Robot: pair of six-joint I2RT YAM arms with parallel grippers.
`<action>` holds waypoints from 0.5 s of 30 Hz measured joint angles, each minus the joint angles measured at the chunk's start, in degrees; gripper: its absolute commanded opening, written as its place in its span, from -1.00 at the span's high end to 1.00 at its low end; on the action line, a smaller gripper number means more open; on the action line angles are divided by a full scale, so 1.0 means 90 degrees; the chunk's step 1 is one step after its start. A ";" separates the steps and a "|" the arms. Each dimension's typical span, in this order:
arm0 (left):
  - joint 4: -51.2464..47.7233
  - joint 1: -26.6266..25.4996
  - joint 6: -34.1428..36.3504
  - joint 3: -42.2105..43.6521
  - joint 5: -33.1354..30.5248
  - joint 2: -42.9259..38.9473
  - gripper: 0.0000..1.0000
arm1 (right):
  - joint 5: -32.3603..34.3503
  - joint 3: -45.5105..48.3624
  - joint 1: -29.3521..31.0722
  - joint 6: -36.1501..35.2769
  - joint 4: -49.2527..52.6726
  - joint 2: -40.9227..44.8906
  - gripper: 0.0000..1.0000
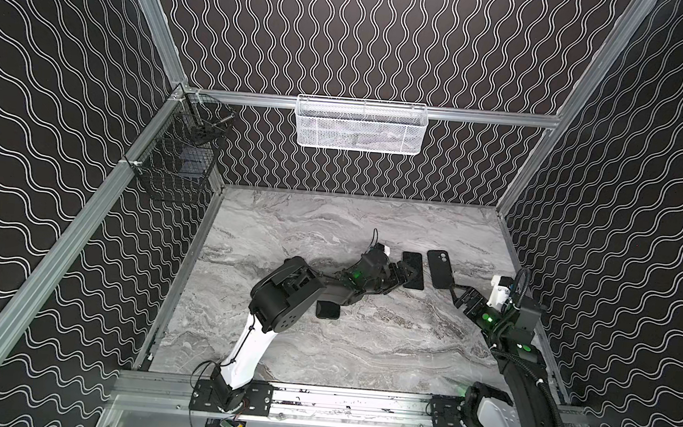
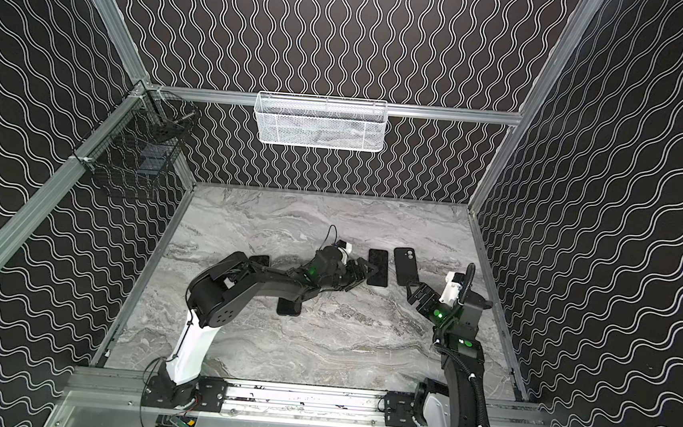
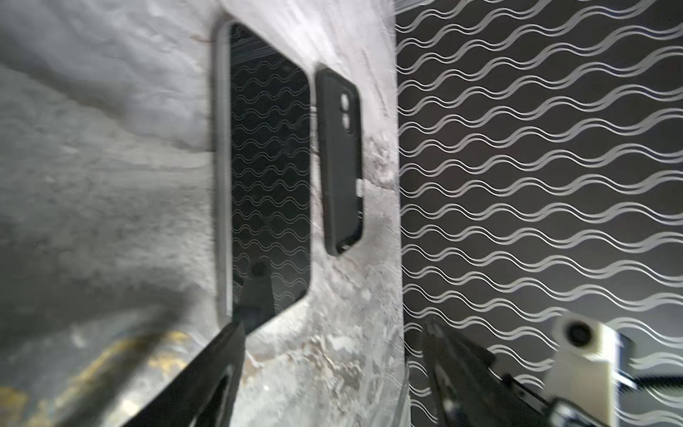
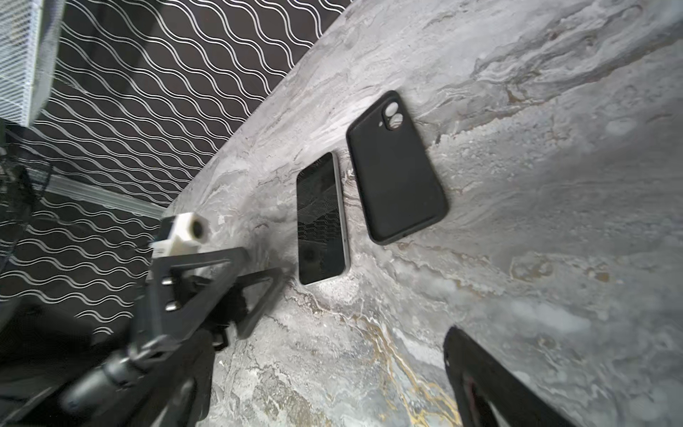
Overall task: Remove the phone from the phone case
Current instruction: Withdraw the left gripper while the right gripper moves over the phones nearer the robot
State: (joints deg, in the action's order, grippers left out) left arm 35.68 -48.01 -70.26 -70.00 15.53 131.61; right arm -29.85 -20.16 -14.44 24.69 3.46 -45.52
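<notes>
The phone [image 1: 413, 270] [image 2: 377, 267] lies screen up on the marble table, out of its case. Just to its right lies the black phone case [image 1: 440, 269] [image 2: 406, 265], open side up, with its camera cutout toward the far wall. Both also show in the left wrist view, phone [image 3: 269, 177] and case [image 3: 342, 159], and in the right wrist view, phone [image 4: 321, 222] and case [image 4: 397, 173]. My left gripper [image 1: 405, 273] [image 3: 332, 369] is open and empty, with one fingertip [image 3: 240, 329] at the phone's near corner. My right gripper [image 1: 462, 296] [image 4: 332, 388] is open and empty, just short of the case's near end.
A dark flat object [image 1: 328, 310] lies on the table, partly under the left arm. A white mesh basket [image 1: 359, 126] hangs on the back wall and a black wire basket [image 1: 182, 143] on the left wall. Metal rails edge the table.
</notes>
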 measured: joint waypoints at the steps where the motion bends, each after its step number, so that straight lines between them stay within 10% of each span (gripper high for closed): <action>1: -0.0053 0.0012 0.0073 0.0066 0.0019 -0.0143 -0.65 | 0.0080 -0.0049 0.0083 0.0000 0.0075 0.0024 -0.98; 6: -0.0493 0.0228 0.0503 0.0457 0.0158 -0.1071 -0.97 | 0.0860 -0.0495 0.1003 0.0005 0.0454 0.0049 -0.99; 15: -0.3271 0.1161 0.1778 -0.0211 0.0228 -0.3038 -0.97 | 0.2783 -0.1409 0.3240 0.0304 0.1110 -0.0612 -0.99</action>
State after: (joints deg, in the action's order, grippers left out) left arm 6.24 -37.56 -54.26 -71.90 17.58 104.27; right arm -4.80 -32.84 14.72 27.42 13.45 -51.03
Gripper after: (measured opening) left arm 0.988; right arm 0.993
